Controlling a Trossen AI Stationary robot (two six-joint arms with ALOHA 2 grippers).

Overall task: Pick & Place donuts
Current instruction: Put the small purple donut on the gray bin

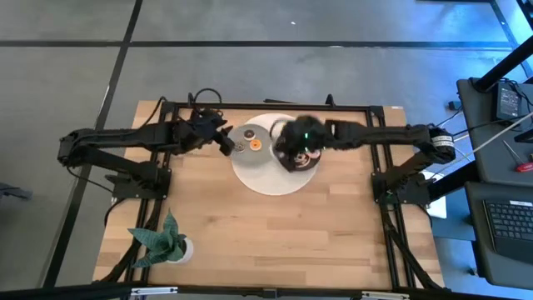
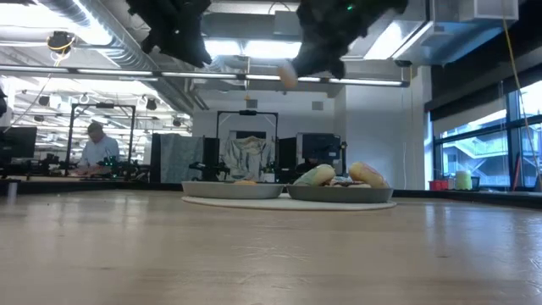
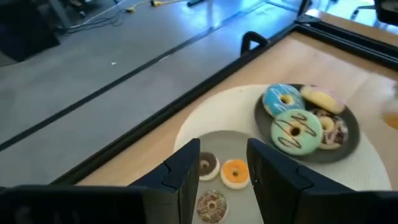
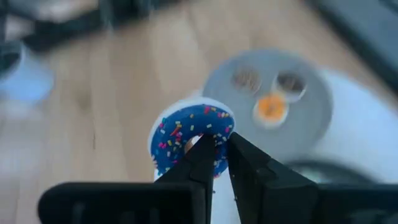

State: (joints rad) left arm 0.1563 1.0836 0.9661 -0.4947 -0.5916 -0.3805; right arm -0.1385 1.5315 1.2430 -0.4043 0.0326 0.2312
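My right gripper (image 4: 217, 152) is shut on a blue sprinkled donut (image 4: 180, 140) and hangs high above the right dark plate (image 1: 310, 163). That plate holds a blue donut (image 3: 283, 99), a green one (image 3: 295, 130), a pale pink one (image 3: 323, 98) and a brown-and-white one (image 3: 334, 129). My left gripper (image 3: 224, 165) is open and hovers above the left plate (image 3: 214, 140), where a brown donut (image 3: 207, 165), an orange donut (image 3: 235, 172) and a brown sprinkled donut (image 3: 211, 205) lie flat. Both plates rest on a round white mat (image 1: 271, 177). My right gripper pinches the blue donut's ring (image 4: 219, 134) on the side nearest the wrist. One finger (image 4: 200, 155) reaches into the hole and the other finger (image 4: 244, 155) stays outside. The donut is lifted clear of plate and table, with its iced face turned toward the wrist camera.
A potted green plant (image 1: 162, 242) stands near the table's near left corner. A black frame (image 1: 275, 106) runs along the far edge and both sides. Bare wood (image 1: 283, 229) lies between the mat and the near edge. A person (image 2: 100, 151) sits far behind the table.
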